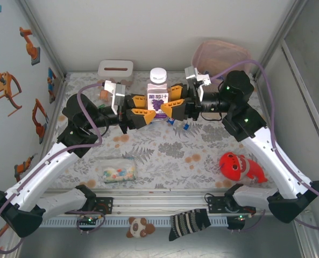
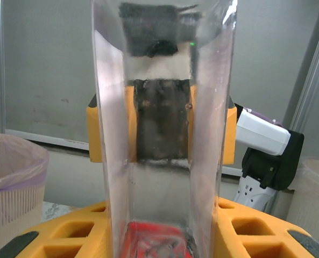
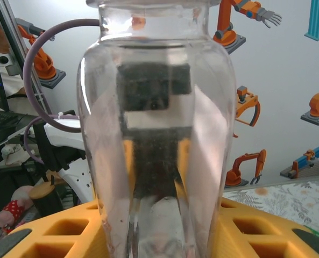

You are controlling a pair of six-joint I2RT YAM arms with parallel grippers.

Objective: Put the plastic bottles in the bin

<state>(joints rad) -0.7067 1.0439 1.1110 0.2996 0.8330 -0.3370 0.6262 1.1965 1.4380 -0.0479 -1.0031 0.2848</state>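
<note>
boxed in by a plain pale back wall [image 1: 148, 27], evenly lit, with aluminium frame posts [image 1: 46, 40] running down to both back corners. flanked left by a white wall [image 1: 6, 123] carrying orange and blue robot-arm stickers [image 1: 29, 45], right by a grey panel [image 1: 310, 70]. floored with a table [image 1: 164, 153] under grey leaf-print cloth with orange spots, edged near side by an aluminium rail [image 1: 159, 194].

At back: white tissue box [image 1: 115, 68]. Near left on floral cloth [image 1: 164, 156]: clear packet of coloured pieces [image 1: 116, 169]. Near right: red rounded toy [image 1: 240, 166]. Front rail [image 1: 164, 207]: striped sock [image 1: 189, 222], bear plush [image 1: 139, 227].
</note>
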